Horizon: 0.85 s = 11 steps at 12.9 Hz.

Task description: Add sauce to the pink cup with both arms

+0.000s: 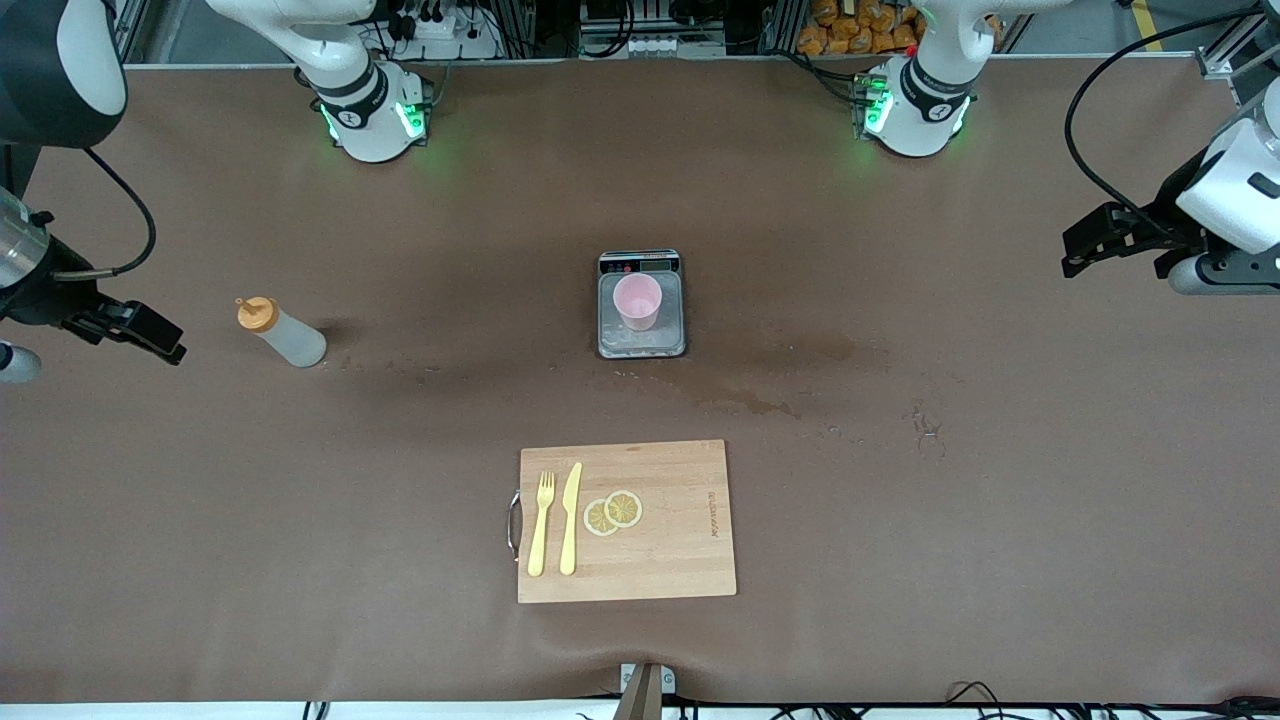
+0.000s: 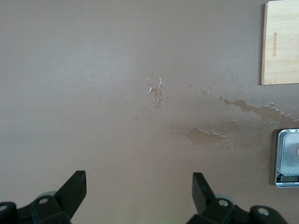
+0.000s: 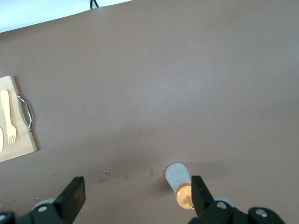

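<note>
- Sauce bottle (image 1: 283,333) stands upright on the table (image 1: 1000,520) toward the right arm's end, well apart from the pink cup (image 1: 637,301), which sits on a small scale (image 1: 641,304) at mid-table.
- My right gripper (image 1: 135,328) hangs high over the table just beside the bottle, jaws spread wide and holding nothing; its wrist view shows the orange cap (image 3: 184,196) close by one finger.
- My left gripper (image 1: 1110,238) waits over its own end of the table, jaws fully open and empty, above wet spill marks (image 2: 205,135).
- I judge the bottle light, soft-walled and perhaps slick: I would take it around the mid-body, gently, so nothing squirts early.
- I expect the cup to be light and tippy, so I would steady it low on its wall.
- Nearer the front camera lies a cutting board (image 1: 627,520) with fork (image 1: 541,522), knife (image 1: 570,518) and lemon slices (image 1: 613,512).
</note>
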{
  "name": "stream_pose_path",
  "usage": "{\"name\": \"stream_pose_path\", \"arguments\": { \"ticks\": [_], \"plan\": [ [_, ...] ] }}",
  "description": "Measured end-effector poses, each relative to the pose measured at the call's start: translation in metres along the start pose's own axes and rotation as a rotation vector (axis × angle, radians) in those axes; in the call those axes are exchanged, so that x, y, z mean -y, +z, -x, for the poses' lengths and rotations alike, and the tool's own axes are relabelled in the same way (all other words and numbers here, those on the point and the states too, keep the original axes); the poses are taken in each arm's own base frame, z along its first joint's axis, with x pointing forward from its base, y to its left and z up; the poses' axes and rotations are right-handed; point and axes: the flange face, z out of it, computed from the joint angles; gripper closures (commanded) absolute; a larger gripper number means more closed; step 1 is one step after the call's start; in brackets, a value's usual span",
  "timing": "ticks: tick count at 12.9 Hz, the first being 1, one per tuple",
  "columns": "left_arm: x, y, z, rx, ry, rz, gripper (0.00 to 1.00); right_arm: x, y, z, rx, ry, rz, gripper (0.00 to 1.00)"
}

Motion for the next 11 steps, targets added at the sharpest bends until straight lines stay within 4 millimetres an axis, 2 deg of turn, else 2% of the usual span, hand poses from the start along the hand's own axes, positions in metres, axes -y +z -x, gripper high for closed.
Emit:
{"name": "stream_pose_path", "arguments": {
  "ticks": [6, 11],
  "plan": [
    [0.0, 0.0, 0.0, -0.001, 0.0, 0.0, 0.0, -0.001, 0.0, 0.0, 0.0, -0.004, 0.0, 0.0],
    [0.0, -0.001, 0.0, -0.001, 0.0, 0.0, 0.0, -0.012, 0.001, -0.003, 0.0, -0.044, 0.002, 0.0]
  ]
}}
